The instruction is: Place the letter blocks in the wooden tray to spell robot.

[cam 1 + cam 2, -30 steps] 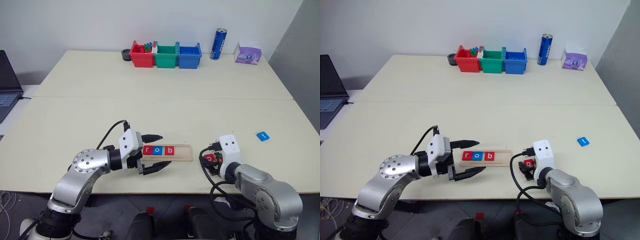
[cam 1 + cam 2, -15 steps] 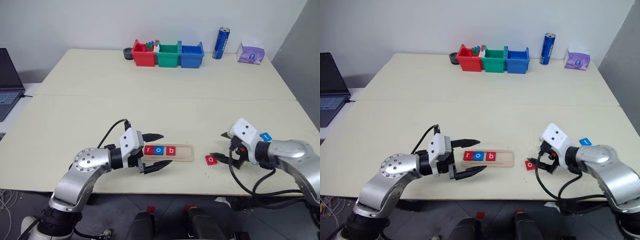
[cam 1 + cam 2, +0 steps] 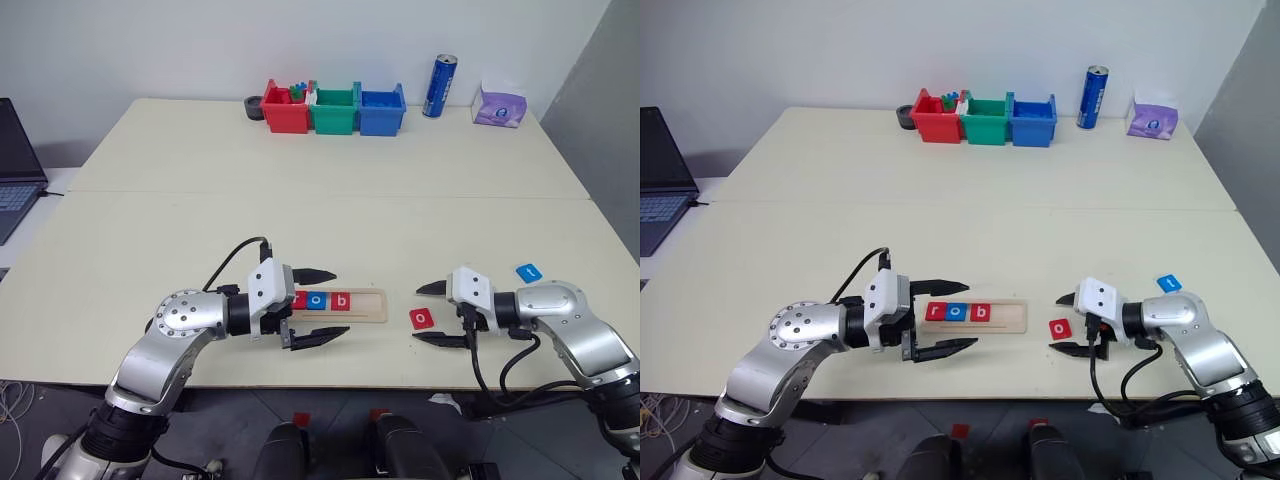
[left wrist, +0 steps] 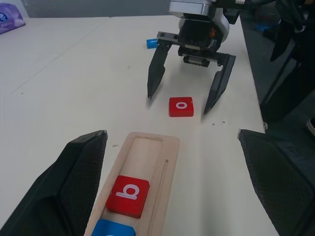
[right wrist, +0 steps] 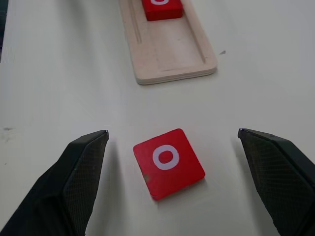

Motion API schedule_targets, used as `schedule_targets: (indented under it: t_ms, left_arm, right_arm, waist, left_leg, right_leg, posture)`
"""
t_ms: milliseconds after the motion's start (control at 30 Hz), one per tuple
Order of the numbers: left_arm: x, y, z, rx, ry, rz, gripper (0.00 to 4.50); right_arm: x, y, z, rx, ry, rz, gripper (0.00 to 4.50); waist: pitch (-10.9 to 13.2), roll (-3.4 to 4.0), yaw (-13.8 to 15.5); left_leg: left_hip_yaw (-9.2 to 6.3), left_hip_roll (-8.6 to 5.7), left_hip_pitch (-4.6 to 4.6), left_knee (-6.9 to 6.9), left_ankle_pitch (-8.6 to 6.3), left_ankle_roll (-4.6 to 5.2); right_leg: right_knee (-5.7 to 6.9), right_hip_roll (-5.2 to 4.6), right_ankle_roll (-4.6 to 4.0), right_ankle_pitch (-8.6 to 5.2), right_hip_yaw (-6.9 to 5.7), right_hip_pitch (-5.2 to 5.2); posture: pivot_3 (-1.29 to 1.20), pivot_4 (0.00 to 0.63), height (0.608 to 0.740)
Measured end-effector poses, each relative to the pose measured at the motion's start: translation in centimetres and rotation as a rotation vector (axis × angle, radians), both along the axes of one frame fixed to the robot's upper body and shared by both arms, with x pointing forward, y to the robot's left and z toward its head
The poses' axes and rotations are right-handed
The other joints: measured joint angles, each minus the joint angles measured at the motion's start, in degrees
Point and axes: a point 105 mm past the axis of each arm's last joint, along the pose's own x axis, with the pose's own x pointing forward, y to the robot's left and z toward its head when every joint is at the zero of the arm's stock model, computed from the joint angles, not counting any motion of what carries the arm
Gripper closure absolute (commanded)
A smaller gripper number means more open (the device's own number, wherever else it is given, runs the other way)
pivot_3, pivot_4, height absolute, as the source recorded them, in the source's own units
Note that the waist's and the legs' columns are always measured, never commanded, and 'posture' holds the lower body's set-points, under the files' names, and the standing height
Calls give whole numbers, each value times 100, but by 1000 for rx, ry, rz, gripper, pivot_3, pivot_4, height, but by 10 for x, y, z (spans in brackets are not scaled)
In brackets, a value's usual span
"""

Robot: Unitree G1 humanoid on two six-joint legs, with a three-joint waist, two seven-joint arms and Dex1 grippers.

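The wooden tray (image 3: 366,306) lies near the table's front edge. It holds a red r block (image 3: 934,311), a blue o block (image 3: 318,300) and a red b block (image 3: 341,301) at its left end. My left gripper (image 3: 341,300) is open, one finger on each long side of the tray. A loose red o block (image 3: 421,318) lies flat on the table to the right of the tray. My right gripper (image 3: 415,313) is open and points left, its fingertips on either side of that block without touching it. A blue t block (image 3: 528,271) lies further right.
Red (image 3: 283,108), green (image 3: 334,110) and blue (image 3: 383,110) bins stand at the table's back edge. A blue can (image 3: 440,87) and a purple tissue pack (image 3: 498,105) are to their right. A laptop (image 3: 15,170) sits beyond the left edge.
My right arm has swung out to the right and its wrist has rolled. The gripper now lies low, pointing left around the red o block. The left gripper has stayed put.
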Motion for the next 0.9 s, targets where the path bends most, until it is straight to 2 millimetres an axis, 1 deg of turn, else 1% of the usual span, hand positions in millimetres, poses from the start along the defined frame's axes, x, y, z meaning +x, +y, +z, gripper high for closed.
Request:
schedule_targets:
  t_ms: [133, 233, 267, 333, 367, 433, 567, 733, 833, 900]
  left_arm:
    - [0, 2, 0, 12, -2, 1, 0]
    - [0, 1, 0, 12, -5, 0, 0]
    - [1, 1, 0, 13, -6, 0, 0]
    - [1, 1, 1, 13, -6, -1, 0]
    - [2, 2, 1, 14, -6, -1, 0]
    - [4, 2, 2, 18, -14, 0, 0]
    - [6, 2, 5, 23, -31, -4, 0]
    - [6, 3, 3, 26, -29, -5, 0]
    - [9, 5, 2, 28, -25, 2, 0]
    - [12, 11, 2, 41, -28, 9, 0]
  right_arm:
    - [1, -6, -6, -34, -18, 13, 17]
    - [2, -7, -7, -37, -25, 25, 17]
    - [2, -7, -6, -38, -29, 28, 185]
    - [3, -7, -7, -35, -26, 29, 636]
    - [4, -6, -8, -32, -25, 28, 933]
    - [6, -6, -8, -26, -23, 24, 1685]
    - [7, -5, -8, -30, -29, 26, 3039]
    - [8, -4, -8, -20, -19, 16, 3049]
    - [13, 10, -3, 48, 11, -20, 3049]
    - [18, 22, 7, 88, 6, -16, 3049]
  waist:
    - [0, 0, 1]
    - [0, 0, 2]
    - [0, 0, 1]
    - [0, 0, 2]
    - [0, 0, 2]
    - [0, 0, 2]
    - [0, 0, 1]
    - [0, 0, 1]
    - [1, 2, -21]
    - [2, 4, -25]
  left_leg:
    - [1, 0, 2, 2, 0, 0]
    - [0, 0, 6, 2, 0, 0]
    - [-1, 0, 8, 2, 0, 0]
    - [-1, 0, 11, 3, 0, 0]
    - [-1, 0, 12, 4, 0, 0]
    - [0, -1, 18, 5, 0, 0]
    - [3, -1, 32, 4, 0, 0]
    - [3, 0, 33, 4, 0, 0]
    - [3, 1, 38, 3, 0, 0]
    - [0, 4, 38, 2, 1, 0]
  right_leg:
    - [3, -1, 0, 0, 1, 1]
    - [3, -1, 0, 0, 0, 6]
    - [3, -1, 0, 0, 0, 8]
    - [4, -1, 0, 0, 0, 11]
    - [5, -1, -1, 1, 1, 12]
    - [7, -1, -1, 1, 1, 15]
    - [8, -1, 0, 1, 4, 25]
    - [8, -1, -1, 1, 4, 25]
    - [13, 1, -1, 1, 7, 25]
    - [15, 4, -2, 1, 4, 25]
  posture:
    - [0, 150, 740]
    - [0, 150, 740]
    - [0, 150, 740]
    - [0, 150, 740]
    - [0, 150, 740]
    - [0, 150, 740]
    - [0, 150, 740]
    - [0, 150, 740]
    - [0, 150, 740]
    - [0, 150, 740]
